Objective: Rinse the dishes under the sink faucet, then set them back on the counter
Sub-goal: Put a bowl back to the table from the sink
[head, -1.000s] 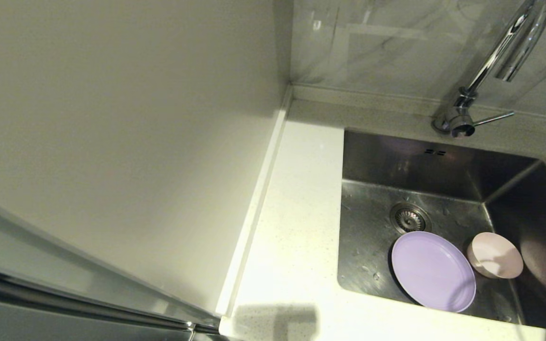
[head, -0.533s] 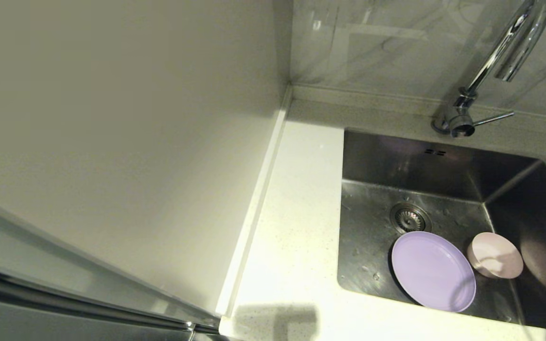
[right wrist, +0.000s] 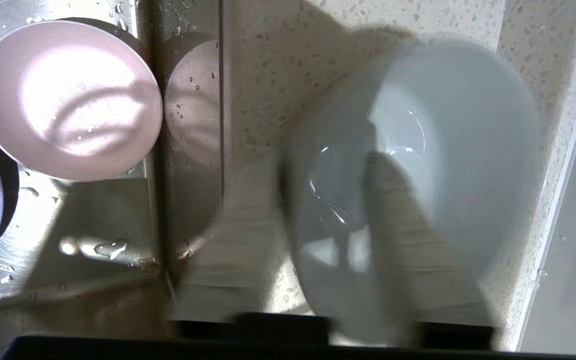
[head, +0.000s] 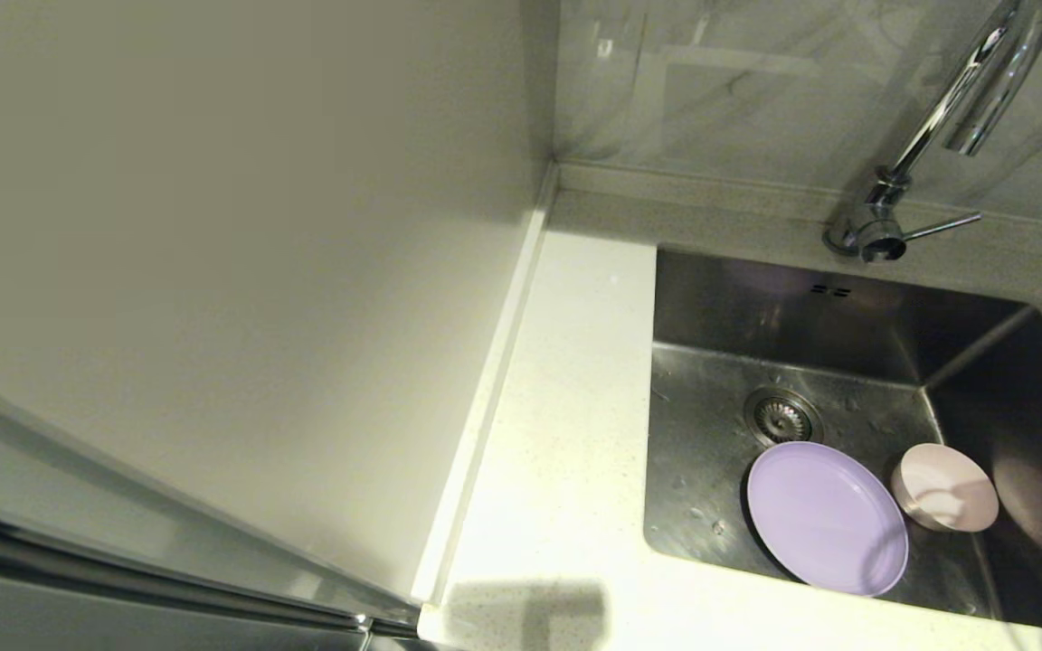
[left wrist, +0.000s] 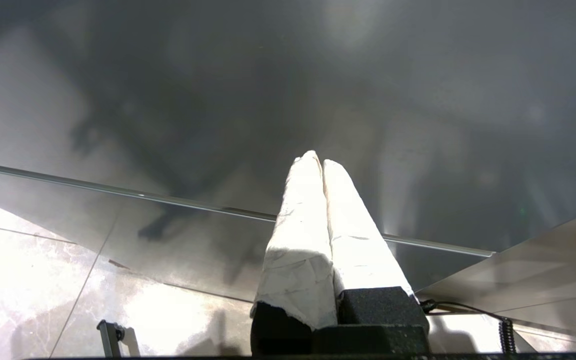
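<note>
On the right hand point(right wrist: 318, 165): stands open, fingers point(right wrist: 248, 235) well apart and set astride the rim of the pale blue-grey bowl point(right wrist: 458, 125), one outside the wall, the other reaching down inside. Grips nothing firmly as far as can be seen (smeared by motion, so cannot tell whether either finger touches the wall). For the bowl itself: hangs or sits upright over the white speckled surface point(right wrist: 278, 60), just beside the sink point(head: 711, 452); cannot tell whether resting on it. Lies outside the head view, as does the right hand. In the sink: a pink bowl point(head: 944, 486) upright on the wet steel floor near the right wall, touching or nearly touching the lilac plate point(head: 826, 517), which lies flat just in front of the drain strainer point(head: 781, 416). Behind the basin, the chrome faucet point(head: 937, 127), lever pointing to the right. On the left hand point(left wrist: 318, 162): parked away from the work, white-wrapped fingers pressed together, facing a dark glossy panel point(left wrist: 418, 100).
</note>
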You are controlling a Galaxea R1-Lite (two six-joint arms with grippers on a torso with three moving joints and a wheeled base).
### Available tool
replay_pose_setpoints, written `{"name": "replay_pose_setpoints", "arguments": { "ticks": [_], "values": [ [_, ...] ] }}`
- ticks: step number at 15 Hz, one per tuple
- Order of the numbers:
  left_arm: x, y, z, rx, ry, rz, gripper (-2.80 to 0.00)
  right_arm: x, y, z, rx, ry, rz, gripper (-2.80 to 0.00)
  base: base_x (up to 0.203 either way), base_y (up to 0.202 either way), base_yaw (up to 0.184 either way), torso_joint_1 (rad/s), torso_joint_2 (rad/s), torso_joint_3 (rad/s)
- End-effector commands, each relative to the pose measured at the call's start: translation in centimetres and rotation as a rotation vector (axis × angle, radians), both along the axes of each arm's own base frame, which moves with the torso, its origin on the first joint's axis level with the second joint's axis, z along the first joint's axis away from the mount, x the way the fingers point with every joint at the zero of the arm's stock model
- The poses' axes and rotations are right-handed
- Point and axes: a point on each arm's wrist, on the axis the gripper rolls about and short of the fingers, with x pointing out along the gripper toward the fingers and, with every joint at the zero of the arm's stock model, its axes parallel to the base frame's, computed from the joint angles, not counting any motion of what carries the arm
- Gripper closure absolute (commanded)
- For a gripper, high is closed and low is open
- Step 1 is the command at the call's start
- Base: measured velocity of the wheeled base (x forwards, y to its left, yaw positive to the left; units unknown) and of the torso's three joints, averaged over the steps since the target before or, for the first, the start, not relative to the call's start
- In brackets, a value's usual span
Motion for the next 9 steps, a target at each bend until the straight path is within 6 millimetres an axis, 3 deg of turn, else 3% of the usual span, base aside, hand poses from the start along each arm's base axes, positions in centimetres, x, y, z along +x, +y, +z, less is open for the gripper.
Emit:
{"name": "replay_pose_setpoints", "arguments": {
  "ticks": [1,5,9],
  "values": [
    [0.0,0.0,-0.1,-0.001,0.003,0.000,0.00,-0.1,0.1,0.1,-0.004,-0.001,0.002,-2.80,0.000,0.000,0.000,0.000,0.00,0.000],
    [0.0,0.0,-0.1,-0.001,0.003,0.001,0.00,-0.6,0.7,1.1,-0.026,-0.024,0.003,-2.80,0.000,0.000,0.000,0.000,0.00,0.000],
    [0.0,0.0,-0.1,-0.001,0.003,0.000,0.00,-2.0,2.0,3.7,-0.092,-0.079,-0.001,-2.80,0.000,0.000,0.000,0.000,0.00,0.000]
  ]
}}
